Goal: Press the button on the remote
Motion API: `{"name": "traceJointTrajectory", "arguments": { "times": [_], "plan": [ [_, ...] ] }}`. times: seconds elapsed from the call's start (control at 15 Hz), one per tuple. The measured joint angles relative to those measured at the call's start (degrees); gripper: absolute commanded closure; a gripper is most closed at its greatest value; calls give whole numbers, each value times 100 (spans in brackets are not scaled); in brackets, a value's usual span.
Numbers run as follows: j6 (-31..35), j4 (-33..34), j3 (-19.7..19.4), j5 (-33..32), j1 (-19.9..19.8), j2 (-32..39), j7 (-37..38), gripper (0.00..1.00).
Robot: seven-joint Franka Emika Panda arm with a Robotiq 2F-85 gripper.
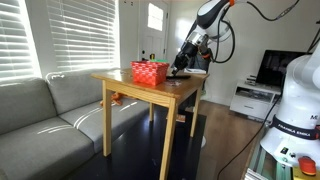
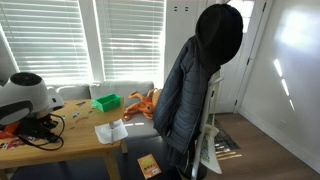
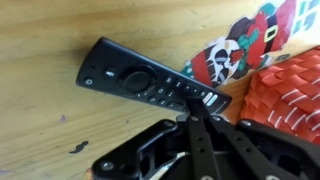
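Wrist view: gripper (image 3: 196,118) has its fingers closed together and holds nothing, with the tips at the near end of the remote (image 3: 148,82); contact unclear. The remote lies flat on the wooden surface (image 3: 50,120), running ahead and leftward from the gripper. Just to the right of the gripper is a red basket (image 3: 290,95).

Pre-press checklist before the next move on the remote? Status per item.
1. remote visible in wrist view, flat on the table, buttons up: ok
2. gripper jaws together for a poke: ok
3. Tip over a button: cannot tell; it sits by the remote's edge, at the end near the red basket
4. Tip touching the remote: cannot tell
5. red basket apart from the gripper: ok
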Motion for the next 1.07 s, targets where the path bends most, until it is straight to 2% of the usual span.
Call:
{"name": "traceJointTrajectory", "arguments": {
  "times": [0.33,0.67,0.73,0.8,1.07],
  "plan": [
    [-1,43,81,-80,-111,-60,4,100],
    [-224,70,137,-345,-250,-416,137,100],
    [-352,70,144,-451,-289,-512,228,89],
    [-505,68,154,-574,-333,-617,339,73],
    [-1304,63,240,-1240,-563,-1079,895,47]
  ]
}}
